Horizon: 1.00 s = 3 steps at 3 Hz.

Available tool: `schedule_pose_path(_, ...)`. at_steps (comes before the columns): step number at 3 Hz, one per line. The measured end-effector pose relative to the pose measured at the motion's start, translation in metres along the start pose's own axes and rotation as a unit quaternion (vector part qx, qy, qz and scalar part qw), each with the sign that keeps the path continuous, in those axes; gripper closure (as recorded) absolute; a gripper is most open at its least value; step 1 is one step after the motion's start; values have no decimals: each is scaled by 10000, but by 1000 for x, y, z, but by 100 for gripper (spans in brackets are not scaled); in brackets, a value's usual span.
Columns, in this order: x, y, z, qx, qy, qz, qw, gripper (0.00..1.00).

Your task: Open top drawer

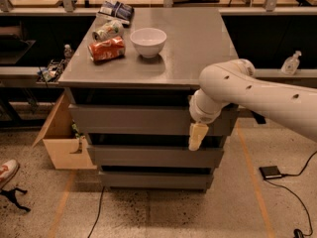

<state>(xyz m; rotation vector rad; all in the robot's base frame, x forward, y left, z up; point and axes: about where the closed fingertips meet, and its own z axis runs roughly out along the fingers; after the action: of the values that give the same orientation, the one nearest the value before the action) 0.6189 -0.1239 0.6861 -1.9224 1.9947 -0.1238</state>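
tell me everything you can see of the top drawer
The top drawer is a plain matte grey front with no handle, the widest of three, just under the tabletop with a dark gap above. No interior shows, so it looks shut. The gripper hangs before its right end, at the lower edge; contact is unclear.

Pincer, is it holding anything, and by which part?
Cannot tell: the pincer is at the lower edge of the top drawer, toward its right end, and any grasp is hidden.

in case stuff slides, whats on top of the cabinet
On it: white bowl, red can on its side, pale can, dark packet. The gripper hangs in front of the top drawer; its inside is hidden.
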Motion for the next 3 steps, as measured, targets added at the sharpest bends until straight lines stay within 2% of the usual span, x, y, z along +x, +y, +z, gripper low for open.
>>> schedule_pose_path(1,-6,-7,22,-141,1,-33,9999,0)
schedule_pose_path(2,-8,-7,38,-287,-17,-36,9996,17)
schedule_pose_path(3,-7,2,37,-322,-11,-43,9995,41)
